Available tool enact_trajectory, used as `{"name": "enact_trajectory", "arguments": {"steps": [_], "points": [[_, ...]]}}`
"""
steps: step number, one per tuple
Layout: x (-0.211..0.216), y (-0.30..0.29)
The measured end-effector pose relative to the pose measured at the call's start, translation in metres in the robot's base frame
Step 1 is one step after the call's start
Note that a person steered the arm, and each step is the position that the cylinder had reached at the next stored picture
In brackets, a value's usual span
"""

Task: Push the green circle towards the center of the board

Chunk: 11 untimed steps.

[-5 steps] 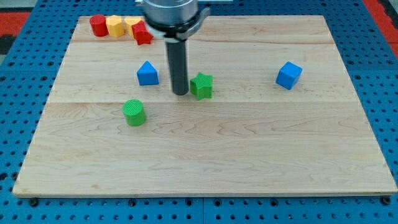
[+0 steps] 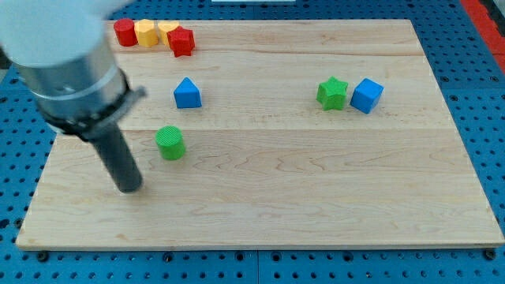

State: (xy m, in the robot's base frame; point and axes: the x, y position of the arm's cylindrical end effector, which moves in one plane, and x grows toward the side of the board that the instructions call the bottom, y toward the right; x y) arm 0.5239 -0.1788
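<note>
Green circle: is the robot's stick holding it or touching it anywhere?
Nothing is held. My tip sits apart from the green circle, toward the view's lower left.

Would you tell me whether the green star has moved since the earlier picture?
Yes. The green star went toward the view's right, now beside the blue cube, which stayed put.

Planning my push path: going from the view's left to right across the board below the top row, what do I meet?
My tip → green circle → blue triangular block → green star → blue cube.
</note>
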Motion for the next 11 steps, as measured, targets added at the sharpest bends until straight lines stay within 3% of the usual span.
{"name": "enact_trajectory", "arguments": {"steps": [1, 2, 3, 4, 5, 6, 9, 10, 11], "points": [[-0.068, 0.013], [-0.080, 0.071], [-0.076, 0.068], [-0.047, 0.057], [-0.083, 0.158], [-0.094, 0.189], [0.000, 0.097], [0.049, 0.062], [0.019, 0.020]]}}
